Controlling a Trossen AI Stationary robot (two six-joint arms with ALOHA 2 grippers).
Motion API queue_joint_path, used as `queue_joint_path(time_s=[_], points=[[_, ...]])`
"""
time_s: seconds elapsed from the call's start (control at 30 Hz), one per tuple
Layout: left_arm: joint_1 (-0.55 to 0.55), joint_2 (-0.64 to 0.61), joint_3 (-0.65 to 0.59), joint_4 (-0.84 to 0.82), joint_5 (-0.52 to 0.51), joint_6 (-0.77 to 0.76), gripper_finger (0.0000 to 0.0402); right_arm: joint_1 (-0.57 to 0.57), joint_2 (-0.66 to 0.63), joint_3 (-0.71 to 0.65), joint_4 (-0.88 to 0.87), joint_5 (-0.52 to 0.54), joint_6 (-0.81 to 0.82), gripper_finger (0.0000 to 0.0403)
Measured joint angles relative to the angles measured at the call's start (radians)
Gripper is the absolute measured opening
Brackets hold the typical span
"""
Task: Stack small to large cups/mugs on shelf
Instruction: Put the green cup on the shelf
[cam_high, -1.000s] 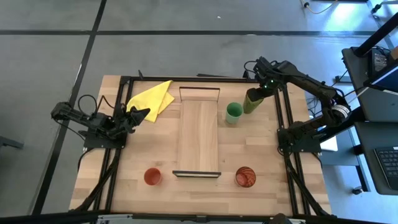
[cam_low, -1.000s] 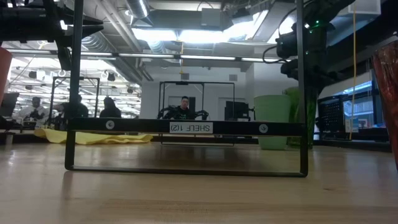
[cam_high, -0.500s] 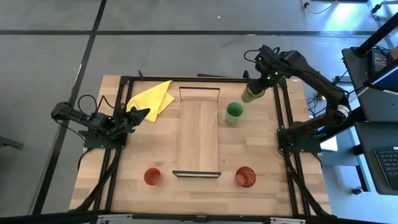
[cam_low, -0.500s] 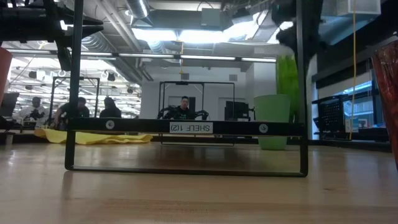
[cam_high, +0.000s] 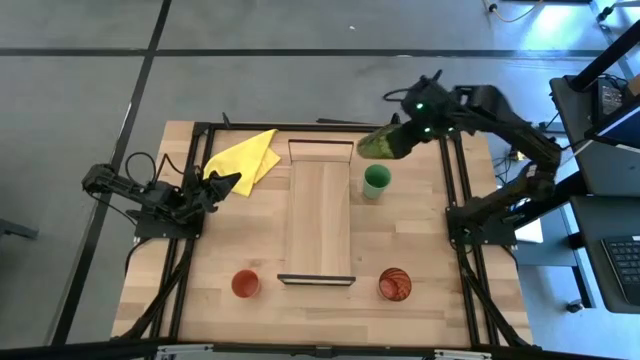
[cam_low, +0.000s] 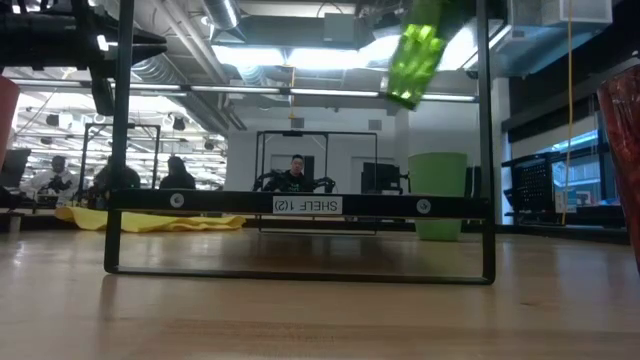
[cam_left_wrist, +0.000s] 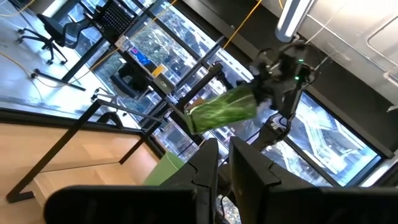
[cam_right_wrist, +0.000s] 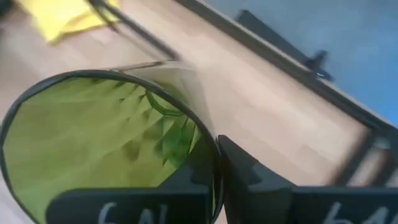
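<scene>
**Q:** Why is the olive cup (cam_high: 381, 143) in the air and tilted?

**A:** Your right gripper (cam_high: 407, 133) is clamped on its wall near the rim, as the right wrist view shows, with one finger inside the mouth. The cup hangs well above the table (cam_high: 430, 240), leaning with its base toward the shelf (cam_high: 320, 220). Judged from the task, it is the tallest cup, so it probably belongs at the large end of the row. The lift clears the green cup (cam_high: 376, 181) just below it.

**Q:** Where are the remaining cups?

**A:** All three stand upright on the table, none on the shelf. The green cup sits just beside the shelf's right edge, near its far end. The ribbed cup (cam_high: 394, 284) stands near the right front corner of the shelf. The orange cup (cam_high: 245, 284) stands near the left front corner. The shelf top itself carries nothing.

**Q:** What stands in your way?

**A:** Watch the dark bracket (cam_high: 321, 146) at the shelf's far end; it rises above the plank, close to the carried cup. The green cup is directly under the likely path. Level the cup before lowering, or it may tip on release.

**Q:** And the left arm?

**A:** Your left gripper (cam_high: 226, 183) waits at the table's left edge, beside the yellow cloth (cam_high: 247, 156). It holds nothing, fingers nearly together.
</scene>
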Motion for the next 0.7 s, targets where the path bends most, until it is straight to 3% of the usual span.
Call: queue_joint_path(time_s=[0.27,0.57,0.7], points=[[0.000,0.000,0.000,0.000,-0.018,-0.007,0.0035,0.119,0.249,0.114,0.041,-0.012,0.049,0.0012],[0.000,0.000,0.000,-0.003,-0.016,-0.032,0.0035,0.089,0.513,0.366,-0.015,-0.126,0.020,0.0016],[0.000,0.000,0.000,-0.003,-0.016,-0.032,0.0035,0.058,0.587,0.391,-0.040,-0.137,0.002,0.0016]])
